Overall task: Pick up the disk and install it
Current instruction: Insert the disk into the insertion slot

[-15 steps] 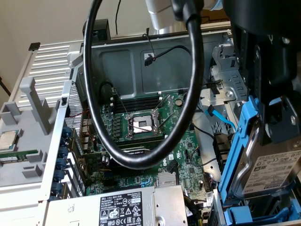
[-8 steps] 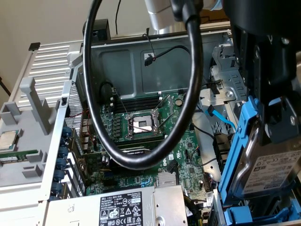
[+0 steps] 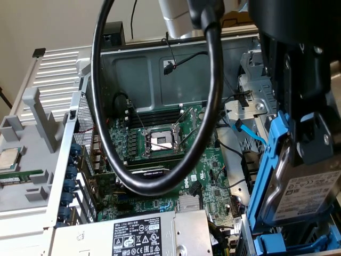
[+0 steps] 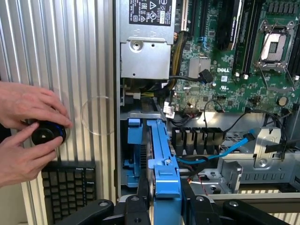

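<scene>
At the exterior view's lower right, the disk (image 3: 306,194), silver with a white label in a blue carrier frame, stands on edge, gripped by the tool (image 4: 165,206), fingers half closed around it.

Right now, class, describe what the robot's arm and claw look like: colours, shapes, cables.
The claw is matte black, built from flat jointed bars with round grey pivot bolts. The arm above it is a bulky black housing, and a thick black cable runs in a wide loop beside it.

Silver disk (image 3: 305,193), blue-framed, white-labelled
</scene>
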